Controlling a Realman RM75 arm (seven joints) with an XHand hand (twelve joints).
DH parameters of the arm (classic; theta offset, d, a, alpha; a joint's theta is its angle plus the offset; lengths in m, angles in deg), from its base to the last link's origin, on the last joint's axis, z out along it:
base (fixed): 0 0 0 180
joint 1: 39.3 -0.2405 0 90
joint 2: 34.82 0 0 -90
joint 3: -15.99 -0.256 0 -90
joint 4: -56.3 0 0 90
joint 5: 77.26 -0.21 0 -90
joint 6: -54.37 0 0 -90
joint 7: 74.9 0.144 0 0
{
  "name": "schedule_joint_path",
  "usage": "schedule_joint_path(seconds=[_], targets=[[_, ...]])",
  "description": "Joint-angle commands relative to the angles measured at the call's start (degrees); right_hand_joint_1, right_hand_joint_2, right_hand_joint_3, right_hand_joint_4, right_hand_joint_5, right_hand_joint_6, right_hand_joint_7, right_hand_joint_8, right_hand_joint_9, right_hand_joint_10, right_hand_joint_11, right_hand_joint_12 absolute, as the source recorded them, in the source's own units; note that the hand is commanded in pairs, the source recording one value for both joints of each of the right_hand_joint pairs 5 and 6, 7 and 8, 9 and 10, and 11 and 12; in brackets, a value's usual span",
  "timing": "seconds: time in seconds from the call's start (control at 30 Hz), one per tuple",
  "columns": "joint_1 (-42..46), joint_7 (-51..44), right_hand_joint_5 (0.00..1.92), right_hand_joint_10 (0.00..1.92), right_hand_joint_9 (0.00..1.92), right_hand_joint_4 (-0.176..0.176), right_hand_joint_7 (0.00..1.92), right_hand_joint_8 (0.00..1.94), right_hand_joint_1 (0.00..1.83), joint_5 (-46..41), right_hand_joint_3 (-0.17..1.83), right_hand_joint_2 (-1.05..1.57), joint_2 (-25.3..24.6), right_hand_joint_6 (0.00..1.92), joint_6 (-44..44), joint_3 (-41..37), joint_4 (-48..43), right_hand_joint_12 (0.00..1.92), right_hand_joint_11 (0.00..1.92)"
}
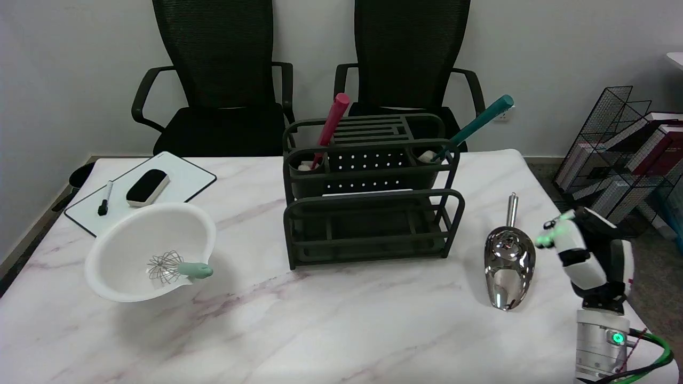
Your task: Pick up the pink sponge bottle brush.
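Observation:
The pink sponge bottle brush (331,121) stands tilted in the left cup of a dark green rack (368,224) at the table's middle. Its pink handle points up and to the right, and its pale sponge head sits down in the cup. A teal-handled brush (479,121) leans out of the rack's right cup. Part of my right arm (587,261) rises at the lower right edge, beside the table's right side and far from the rack. Its hand is in the picture.
A shiny metal scoop (508,264) lies between the rack and my arm. At the left, a white bowl (122,250) holds a whisk (179,266). Behind the bowl lies a whiteboard (181,178) with an eraser and a marker. Two black chairs stand behind the table.

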Motion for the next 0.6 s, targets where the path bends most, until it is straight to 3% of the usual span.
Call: schedule_joint_path(seconds=[0.03, 0.2, 0.43, 0.6], targets=[[-6.7, 14.5, 0.84, 0.91, 0.91, 0.000, 1.01, 1.01, 0.98, 20.0, 1.09, 0.52, 0.6, 0.84, 9.4, 1.9, -3.2, 0.86, 0.86], [-7.8, 13.9, 0.75, 0.75, 0.75, 0.000, 0.81, 0.81, 0.99, 26.9, 1.09, 0.48, 0.8, 0.75, 21.7, -1.5, -13.5, 0.71, 0.71], [-8.5, 14.1, 0.65, 0.72, 0.72, 0.000, 0.75, 0.75, 1.02, 37.0, 1.06, 0.43, 0.8, 0.65, 36.1, -10.3, -25.5, 0.65, 0.65], [-9.1, 13.9, 0.59, 0.71, 0.71, 0.000, 0.74, 0.74, 1.02, 37.7, 1.07, 0.40, 0.8, 0.59, 42.5, -12.0, -32.3, 0.63, 0.63]])
